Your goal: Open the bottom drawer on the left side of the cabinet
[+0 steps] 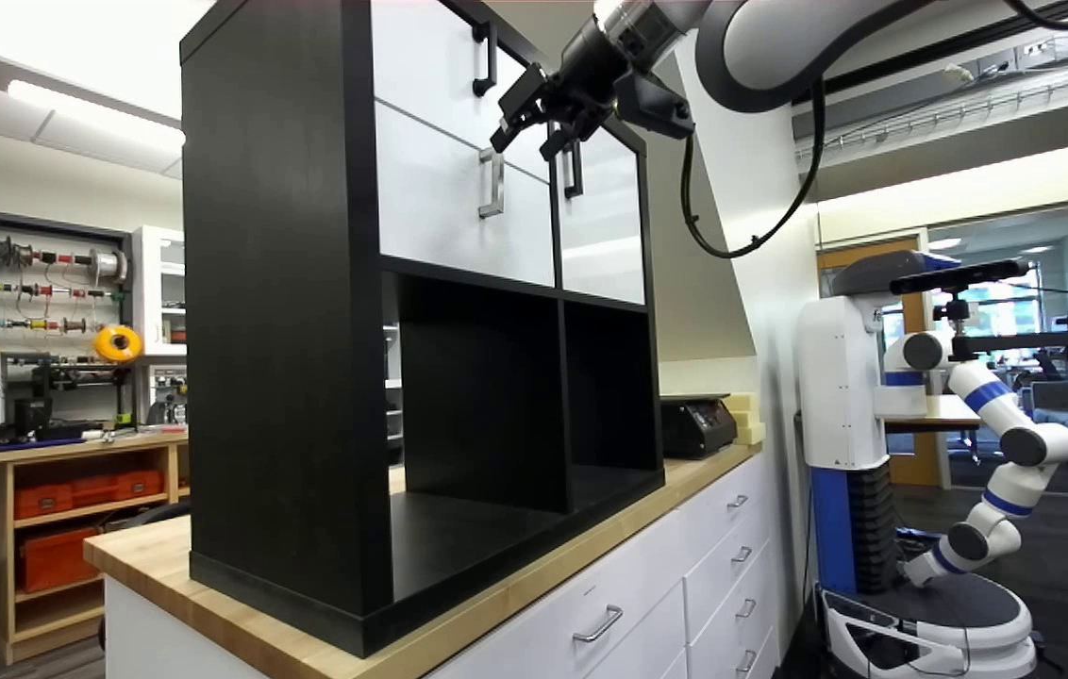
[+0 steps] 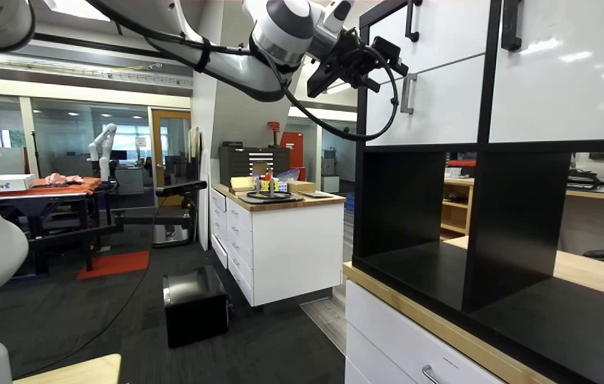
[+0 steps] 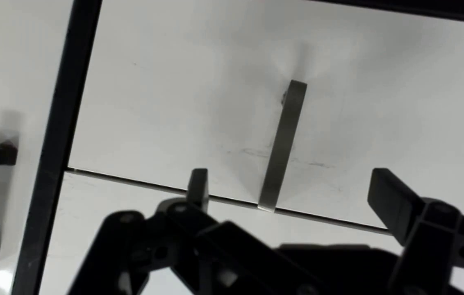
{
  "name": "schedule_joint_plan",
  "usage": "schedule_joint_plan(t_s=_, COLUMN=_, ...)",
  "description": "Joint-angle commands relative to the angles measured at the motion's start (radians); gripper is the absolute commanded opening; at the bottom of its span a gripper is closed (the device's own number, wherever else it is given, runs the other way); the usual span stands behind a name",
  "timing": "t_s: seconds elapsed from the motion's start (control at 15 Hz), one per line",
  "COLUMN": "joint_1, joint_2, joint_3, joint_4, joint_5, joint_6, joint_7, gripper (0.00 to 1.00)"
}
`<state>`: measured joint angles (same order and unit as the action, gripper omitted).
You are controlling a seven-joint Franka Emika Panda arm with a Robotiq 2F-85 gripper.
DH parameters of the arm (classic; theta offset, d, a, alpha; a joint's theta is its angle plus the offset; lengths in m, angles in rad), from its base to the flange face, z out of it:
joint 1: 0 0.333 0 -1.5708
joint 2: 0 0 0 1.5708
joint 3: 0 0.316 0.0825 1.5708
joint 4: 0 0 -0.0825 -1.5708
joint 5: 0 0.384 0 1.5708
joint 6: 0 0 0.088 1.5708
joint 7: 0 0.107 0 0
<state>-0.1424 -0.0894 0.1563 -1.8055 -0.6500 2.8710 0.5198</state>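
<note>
Has the gripper (image 3: 291,188) near the grey handle (image 3: 284,143) of the bottom drawer (image 1: 435,222), with the fingers (image 3: 394,205) spread wide apart and nothing held in them. Shows that drawer on the left side of the black cabinet (image 1: 270,330), right under a top drawer (image 1: 421,57) and over an open cubby (image 1: 487,396), with its white front flat and, by the look of it, closed. Seems to be only near the start of the job, close to the handle but with no opening done, and likely needs to go around the handle, squeeze tight, and pull the drawer out.
</note>
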Motion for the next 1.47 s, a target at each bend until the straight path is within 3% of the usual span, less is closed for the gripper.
schedule_joint_plan(t_s=0.0, joint_1=-0.015, joint_2=0.057, joint_3=0.003, joint_4=0.068, joint_5=-0.069, joint_6=0.046, joint_7=0.062, gripper=1.00)
schedule_joint_plan(t_s=0.4, joint_1=-0.009, joint_2=0.121, joint_3=-0.013, joint_4=0.107, joint_5=-0.093, joint_6=0.069, joint_7=0.091, gripper=1.00)
schedule_joint_plan(t_s=0.47, joint_1=-0.008, joint_2=0.128, joint_3=-0.015, joint_4=0.111, joint_5=-0.092, joint_6=0.075, joint_7=0.089, gripper=0.75)
schedule_joint_plan(t_s=0.6, joint_1=-0.005, joint_2=0.140, joint_3=-0.018, joint_4=0.119, joint_5=-0.100, joint_6=0.092, joint_7=0.088, gripper=0.67)
schedule_joint_plan(t_s=1.07, joint_1=-0.002, joint_2=0.146, joint_3=-0.020, joint_4=0.128, joint_5=-0.104, joint_6=0.152, joint_7=0.085, gripper=0.19)
schedule_joint_plan(t_s=1.27, joint_1=0.000, joint_2=0.140, joint_3=-0.029, joint_4=0.126, joint_5=-0.107, joint_6=0.149, joint_7=0.088, gripper=0.02)
schedule_joint_plan(t_s=1.4, joint_1=0.003, joint_2=0.139, joint_3=-0.030, joint_4=0.123, joint_5=-0.108, joint_6=0.154, joint_7=0.095, gripper=0.04)
